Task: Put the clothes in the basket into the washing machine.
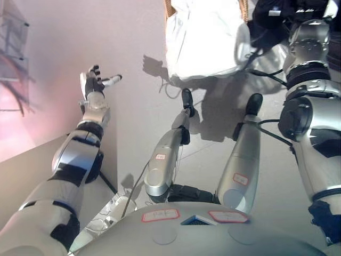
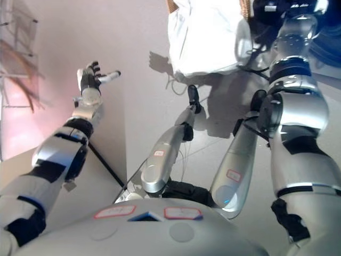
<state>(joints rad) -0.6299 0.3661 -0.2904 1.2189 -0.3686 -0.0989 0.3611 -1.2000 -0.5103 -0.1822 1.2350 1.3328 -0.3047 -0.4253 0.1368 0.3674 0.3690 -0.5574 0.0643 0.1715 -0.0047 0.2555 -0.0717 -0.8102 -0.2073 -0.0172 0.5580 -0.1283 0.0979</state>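
While the left arm reaches up from the lower left toward about ten o'clock, the left hand (image 1: 95,81) hangs over the pale floor (image 1: 138,101) with its fingers close together and somewhat curled, only the dark-tipped white thumb stretched out, pointing toward two to three o'clock. It holds nothing and touches nothing that can be seen.

Farther out, at about twelve o'clock, lies a heap of white cloth (image 1: 205,40). It bulges over the top of a woven wicker basket (image 2: 171,5), of which only thin brown strips of rim show at the heap's upper left and upper right edges. The cloth looks crumpled and loosely piled, and a thin drawstring or cord (image 1: 169,88) trails from its lower left corner onto the floor. The heap sits well apart from the left hand.

At about one o'clock, the right arm rises along the right side of the view to the top edge, just beside the cloth's right edge. The right hand (image 1: 274,13) is a dark mass at the very top, partly cut off by the edge, and whether its fingers are spread or curled cannot be told, nor whether it touches the cloth.
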